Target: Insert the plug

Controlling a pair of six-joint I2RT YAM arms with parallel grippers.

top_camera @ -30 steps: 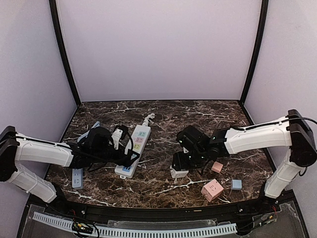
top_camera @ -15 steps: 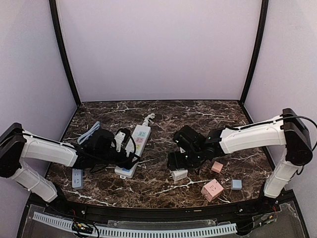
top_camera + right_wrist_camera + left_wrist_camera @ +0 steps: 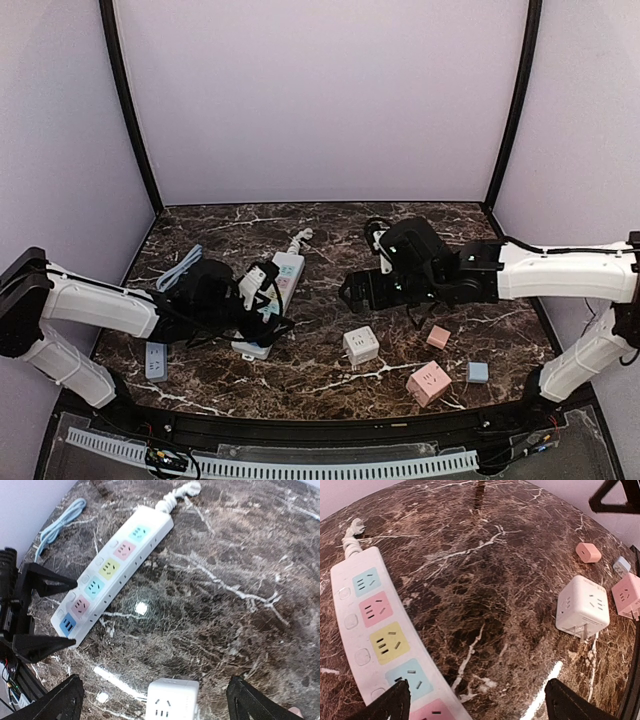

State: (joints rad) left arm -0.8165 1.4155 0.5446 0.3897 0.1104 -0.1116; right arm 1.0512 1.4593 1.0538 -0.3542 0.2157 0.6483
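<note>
A white power strip with coloured sockets lies left of centre; it also shows in the left wrist view and the right wrist view. A white cube plug stands free on the marble, seen in the left wrist view and the right wrist view. My left gripper is open and empty at the strip's near end, one fingertip over the strip. My right gripper is open and empty, raised above and behind the cube.
A small pink cube, a larger pink cube and a small blue cube lie at the front right. A second strip and a blue cable lie at the left.
My right gripper has let go of the white cube and lifted back and away from it. The cube now stands alone. My left gripper has shifted a little right along the strip's near end.
</note>
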